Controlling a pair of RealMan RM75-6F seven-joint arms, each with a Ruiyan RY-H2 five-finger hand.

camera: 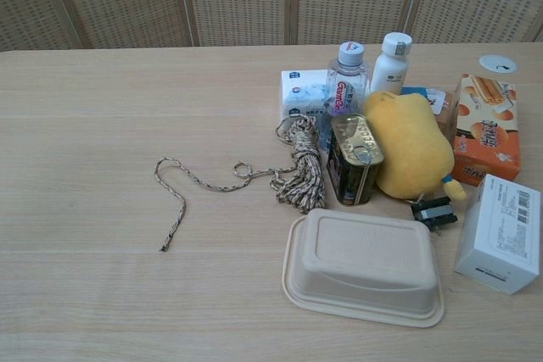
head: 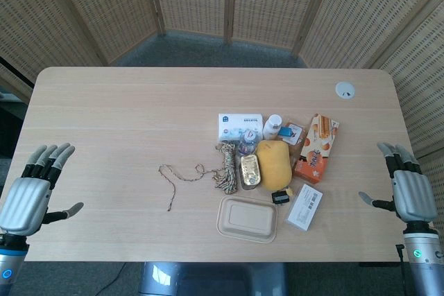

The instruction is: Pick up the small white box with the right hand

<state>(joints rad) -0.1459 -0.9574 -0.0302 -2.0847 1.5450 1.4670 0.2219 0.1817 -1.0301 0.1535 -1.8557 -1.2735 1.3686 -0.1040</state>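
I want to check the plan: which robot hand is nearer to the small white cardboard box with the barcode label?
Right. The right robot hand hovers open just beside the small white cardboard box; the left robot hand is across the table, at its opposite edge.

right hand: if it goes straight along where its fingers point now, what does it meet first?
Nothing, as far as the head view shows. The right hand points up the table's right edge; the white box lies off to its left.
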